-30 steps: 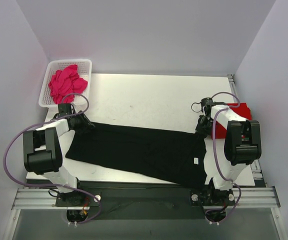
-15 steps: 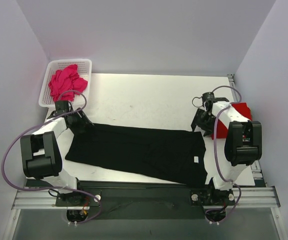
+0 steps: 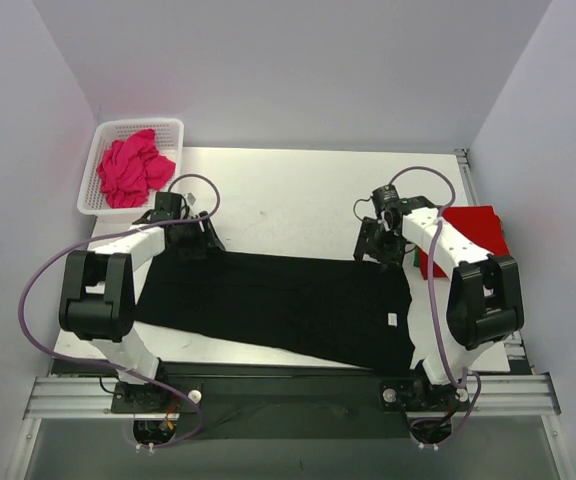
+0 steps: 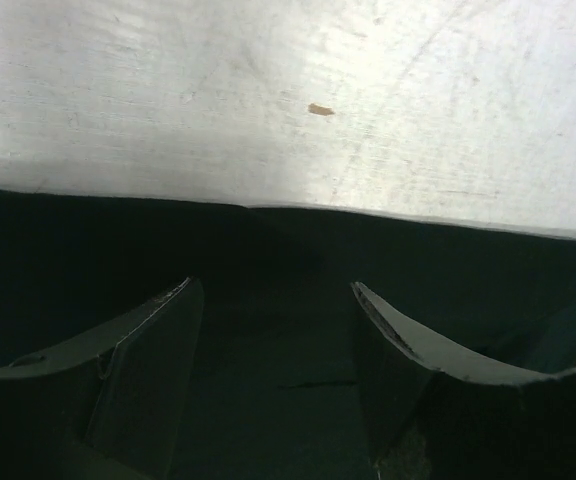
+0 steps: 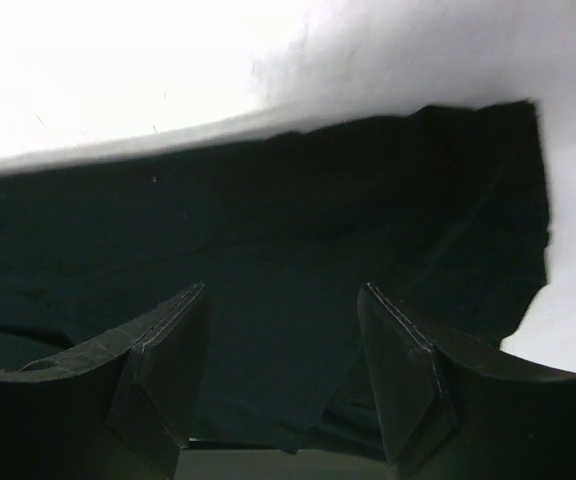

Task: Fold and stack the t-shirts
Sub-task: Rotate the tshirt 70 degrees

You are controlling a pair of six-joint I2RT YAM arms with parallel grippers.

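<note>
A black t-shirt lies folded into a long band across the near half of the table. My left gripper hovers open over its far left edge, and the left wrist view shows black cloth under the empty gap of that gripper. My right gripper is open over the far right edge, with nothing between its fingers but the cloth below. A red t-shirt lies folded at the right edge, partly behind the right arm. The pink t-shirt is bunched in the basket.
A white mesh basket stands at the far left corner. Bare white tabletop stretches behind the black shirt. Side walls stand close on the left and right. The black shirt's near right corner hangs over the table's front edge.
Both grippers opened and let go of the black shirt's far edge. The left one slid right and the right one slid left, both toward the middle. The shirt stays flat.
</note>
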